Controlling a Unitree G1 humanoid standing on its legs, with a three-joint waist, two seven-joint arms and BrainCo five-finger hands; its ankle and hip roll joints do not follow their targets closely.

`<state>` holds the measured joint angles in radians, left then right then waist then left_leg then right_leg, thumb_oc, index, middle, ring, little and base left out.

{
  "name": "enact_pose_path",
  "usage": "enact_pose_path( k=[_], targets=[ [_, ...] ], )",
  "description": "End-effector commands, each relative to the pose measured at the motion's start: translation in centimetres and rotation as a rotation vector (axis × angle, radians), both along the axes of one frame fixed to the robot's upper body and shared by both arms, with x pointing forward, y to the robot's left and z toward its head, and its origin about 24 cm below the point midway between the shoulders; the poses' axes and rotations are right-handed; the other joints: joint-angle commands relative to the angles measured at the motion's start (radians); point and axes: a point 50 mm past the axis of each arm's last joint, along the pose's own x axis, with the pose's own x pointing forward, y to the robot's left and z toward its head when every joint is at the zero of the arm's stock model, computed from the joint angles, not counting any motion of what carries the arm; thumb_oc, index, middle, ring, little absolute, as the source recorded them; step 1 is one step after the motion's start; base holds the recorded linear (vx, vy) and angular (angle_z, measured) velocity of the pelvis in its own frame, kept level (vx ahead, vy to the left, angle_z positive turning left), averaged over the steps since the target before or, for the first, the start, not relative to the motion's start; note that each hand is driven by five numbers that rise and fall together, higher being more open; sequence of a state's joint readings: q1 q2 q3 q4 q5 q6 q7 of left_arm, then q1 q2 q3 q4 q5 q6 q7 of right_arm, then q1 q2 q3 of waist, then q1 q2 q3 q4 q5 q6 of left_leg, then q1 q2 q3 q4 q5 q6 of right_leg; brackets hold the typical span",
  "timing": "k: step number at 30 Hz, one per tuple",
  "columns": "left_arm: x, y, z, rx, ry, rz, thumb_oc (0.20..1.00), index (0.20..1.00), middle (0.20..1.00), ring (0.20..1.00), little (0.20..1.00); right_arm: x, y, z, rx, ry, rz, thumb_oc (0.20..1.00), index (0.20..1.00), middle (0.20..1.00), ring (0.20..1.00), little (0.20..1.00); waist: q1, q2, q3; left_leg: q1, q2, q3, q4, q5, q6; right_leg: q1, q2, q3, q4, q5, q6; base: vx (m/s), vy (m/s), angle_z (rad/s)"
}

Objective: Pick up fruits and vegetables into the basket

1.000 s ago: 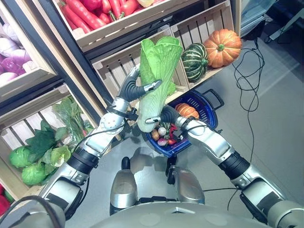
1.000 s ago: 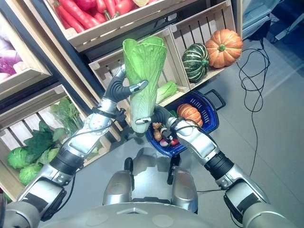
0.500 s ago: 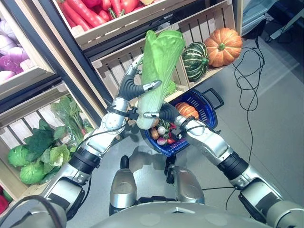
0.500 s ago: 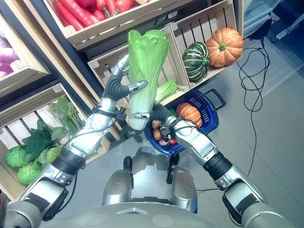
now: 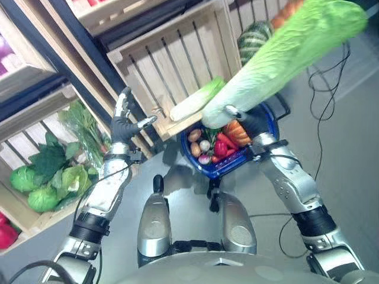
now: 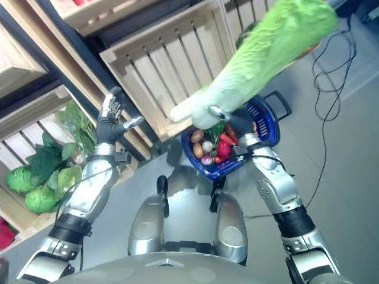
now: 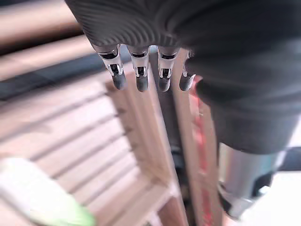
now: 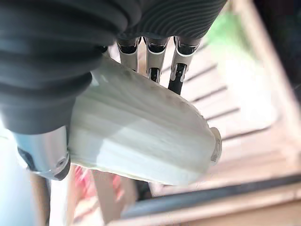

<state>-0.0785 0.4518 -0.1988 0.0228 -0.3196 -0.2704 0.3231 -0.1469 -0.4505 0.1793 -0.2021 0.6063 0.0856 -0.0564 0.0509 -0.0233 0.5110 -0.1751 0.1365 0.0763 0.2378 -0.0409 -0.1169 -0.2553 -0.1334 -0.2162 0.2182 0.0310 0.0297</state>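
Note:
A long napa cabbage (image 5: 284,50), white at the stem and green at the leaves, slants up to the right above the blue basket (image 6: 267,131). My right hand (image 5: 251,124) is shut on its white stem (image 8: 141,141), just over the basket's far side. My left hand (image 5: 122,125) is open, fingers straight (image 7: 138,70), held up apart from the cabbage in front of the slatted wooden crate (image 5: 172,59). The basket holds a small orange pumpkin (image 5: 237,131), red peppers and small round vegetables.
A second pale cabbage (image 5: 192,103) lies at the crate's front edge. Leafy greens and round green cabbages (image 5: 41,189) fill the lower left crate. A striped green squash (image 5: 253,40) sits behind the held cabbage. The basket stands on grey floor.
My left hand has let go of the cabbage and swung left, opening. The right hand alone has tipped the cabbage over to the right above the basket. The camera has shifted down.

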Motion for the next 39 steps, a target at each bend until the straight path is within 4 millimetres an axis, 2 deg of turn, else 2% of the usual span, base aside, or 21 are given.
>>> enact_pose_path(
  k=[1,3,7,11,15,19,20,21,25,28,33,39],
  targets=[
    [-1.5,1.2,1.6,0.008,-0.116,-0.020,1.000,1.000,1.000,1.000,1.000,-1.4,-1.9,3.3,0.046,-0.210,-0.080,0.200,0.200,0.200,0.200,0.200,-0.021,0.013,-0.023,-0.060,-0.021,0.039,0.022,-0.036,0.067,0.012,-0.030,0.018,0.118,-0.153,0.057,-0.15,0.016,-0.07],
    [-2.2,1.9,0.8,0.036,-0.079,-0.021,1.000,1.000,1.000,1.000,1.000,-1.5,-3.6,2.3,0.028,-0.187,-0.180,0.200,0.200,0.200,0.200,0.200,-0.030,0.028,-0.001,-0.087,-0.020,0.043,0.025,-0.024,0.065,-0.022,-0.026,0.012,0.139,-0.159,0.050,-0.11,0.007,-0.09],
    [-2.8,2.4,-1.3,0.022,0.047,-0.040,1.000,1.000,1.000,1.000,1.000,-1.1,-5.6,0.4,0.007,-0.110,-0.293,0.200,0.200,0.200,0.200,0.200,-0.037,0.050,0.009,-0.146,-0.023,0.045,0.029,-0.009,0.063,-0.092,-0.024,0.001,0.168,-0.163,0.043,-0.09,-0.002,-0.05],
    [-3.0,2.4,-2.2,0.090,0.084,-0.068,1.000,1.000,1.000,1.000,1.000,0.2,-7.2,-1.1,-0.036,-0.029,-0.397,0.200,0.200,0.200,0.200,0.200,-0.026,0.071,0.009,-0.221,-0.031,0.045,0.042,0.001,0.064,-0.175,-0.029,-0.013,0.202,-0.165,0.036,-0.07,-0.016,-0.01],
    [-2.3,2.1,-2.4,0.223,0.092,-0.082,1.000,1.000,1.000,1.000,1.000,2.8,-9.0,-2.3,-0.045,0.107,-0.495,0.200,0.200,0.200,0.200,0.200,0.002,0.099,0.009,-0.306,-0.046,0.039,0.064,0.005,0.063,-0.267,-0.039,-0.027,0.255,-0.176,0.030,-0.04,-0.021,0.05],
    [-1.5,1.8,-2.3,0.296,0.090,-0.088,1.000,1.000,1.000,1.000,1.000,4.7,-10.3,-2.5,-0.013,0.202,-0.532,0.200,0.200,0.200,0.200,0.200,0.025,0.123,0.009,-0.360,-0.059,0.036,0.079,0.007,0.065,-0.329,-0.050,-0.034,0.296,-0.186,0.027,-0.02,0.005,0.12],
    [-1.3,1.7,-2.3,0.298,0.092,-0.094,1.000,1.000,1.000,1.000,1.000,5.1,-11.1,-2.6,-0.002,0.229,-0.540,0.200,0.200,0.200,0.200,0.200,0.033,0.136,0.009,-0.377,-0.065,0.035,0.086,0.006,0.067,-0.353,-0.060,-0.034,0.318,-0.193,0.027,0.07,0.037,0.11],
    [-1.3,1.6,-2.6,0.298,0.104,-0.099,1.000,1.000,1.000,1.000,1.000,5.4,-11.6,-3.0,0.019,0.265,-0.539,0.200,0.200,0.200,0.200,0.200,0.039,0.146,0.009,-0.368,-0.076,0.028,0.097,-0.022,0.062,-0.352,-0.067,-0.022,0.344,-0.227,0.036,0.07,0.037,0.17],
    [-0.9,1.5,-2.7,0.297,0.114,-0.103,1.000,1.000,1.000,1.000,1.000,6.8,-13.3,-2.5,0.078,0.341,-0.525,0.200,0.200,0.200,0.200,0.200,0.071,0.189,0.009,-0.428,-0.098,0.019,0.114,-0.016,0.067,-0.422,-0.086,-0.025,0.385,-0.236,0.029,0.01,0.033,0.19],
    [-1.0,1.3,-2.9,0.303,0.124,-0.117,1.000,1.000,1.000,1.000,1.000,7.7,-13.5,-1.8,0.179,0.383,-0.475,0.200,0.200,0.200,0.200,0.200,0.095,0.219,0.009,-0.469,-0.116,0.007,0.122,-0.011,0.073,-0.470,-0.094,-0.024,0.410,-0.240,0.022,0.00,0.010,0.12],
    [-1.2,1.4,-3.3,0.296,0.143,-0.129,1.000,1.000,1.000,1.000,1.000,8.4,-14.0,-1.4,0.325,0.440,-0.430,0.200,0.200,0.200,0.200,0.200,0.122,0.251,0.009,-0.526,-0.131,0.000,0.140,-0.006,0.084,-0.534,-0.102,-0.023,0.437,-0.242,0.014,0.00,0.006,0.18],
    [-1.6,1.1,-3.6,0.287,0.135,-0.138,1.000,1.000,1.000,1.000,1.000,8.6,-14.3,-1.8,0.499,0.525,-0.381,0.200,0.200,0.200,0.200,0.200,0.143,0.286,0.009,-0.577,-0.143,-0.007,0.157,-0.003,0.096,-0.599,-0.113,-0.010,0.464,-0.243,0.013,-0.01,0.034,0.10]
  ],
)
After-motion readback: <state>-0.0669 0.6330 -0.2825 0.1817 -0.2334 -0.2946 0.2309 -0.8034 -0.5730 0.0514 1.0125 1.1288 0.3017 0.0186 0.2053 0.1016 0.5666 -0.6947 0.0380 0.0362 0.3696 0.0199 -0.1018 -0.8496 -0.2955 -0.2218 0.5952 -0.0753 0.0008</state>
